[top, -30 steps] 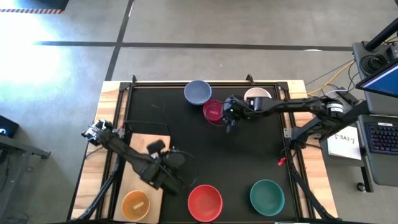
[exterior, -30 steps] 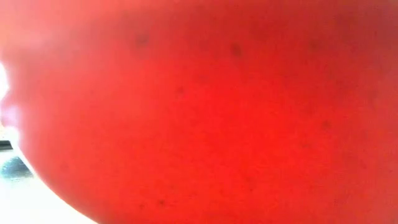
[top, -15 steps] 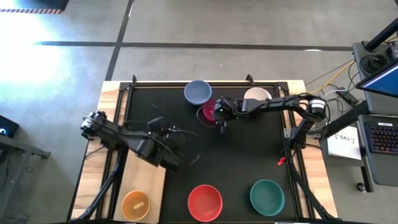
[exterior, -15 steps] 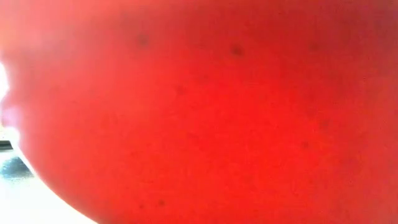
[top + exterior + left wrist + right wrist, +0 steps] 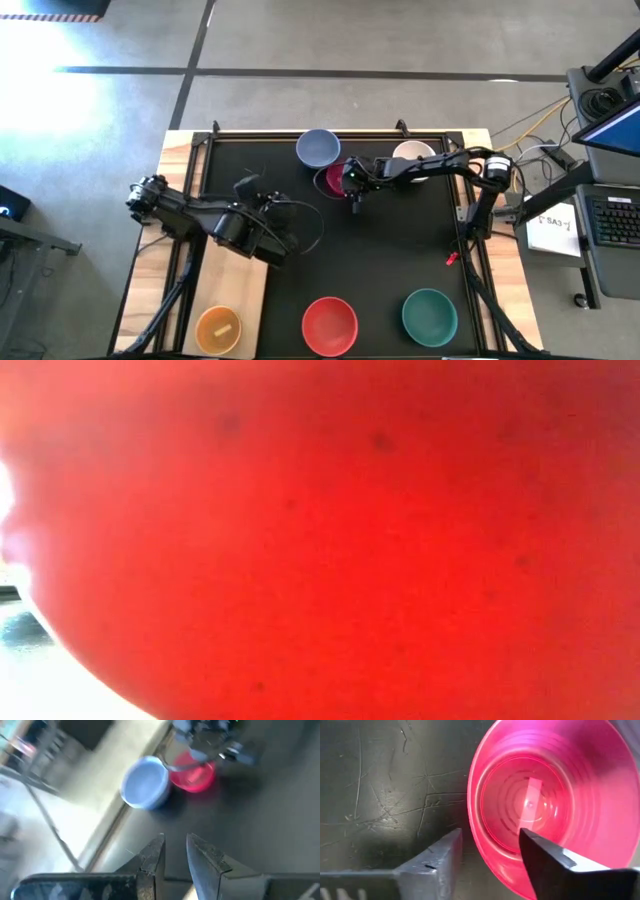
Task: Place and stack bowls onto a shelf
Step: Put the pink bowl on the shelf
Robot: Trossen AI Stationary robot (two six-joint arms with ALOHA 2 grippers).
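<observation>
Fingers of the right gripper (image 5: 490,834) set wide astride the near rim of the magenta bowl (image 5: 545,795), one outside the wall and one inside the hollow, not yet pressed together. Judged a rim pinch in preparation: thin wall, offering the only edge narrow enough to grip. Bowl standing upright on the black surface (image 5: 400,250), toward its far side, just beside the blue-grey bowl (image 5: 318,148) and near the white bowl (image 5: 413,155), the latter partly covered by the right arm.

Left gripper (image 5: 175,840) held above the middle-left of the surface, near the far end of the shelf (image 5: 248,290), pointed toward the magenta and blue-grey bowls. Fingers narrow, a slim gap between them, nothing held. Judged to be waiting clear of the working arm.

Shelf lying flat at the near left corner, carrying only the orange bowl (image 5: 218,327). Red bowl (image 5: 330,322) and teal bowl (image 5: 430,314) resting on the surface along the near edge, well apart from the shelf. Red wall filling most of the low view, so nothing else readable there. No green or yellow bowl made out.

Materials: magenta bowl of glossy plastic, round, tapering to a flat base, with concentric moulded rings inside and a bright glare at the centre. Surface matt black, marked by fine scratches. Shelf of pale wood, flat and rectangular. Fingers dark and hard-edged.

Risk noted: smooth wall liable to slip or tilt in a one-sided rim grip.
</observation>
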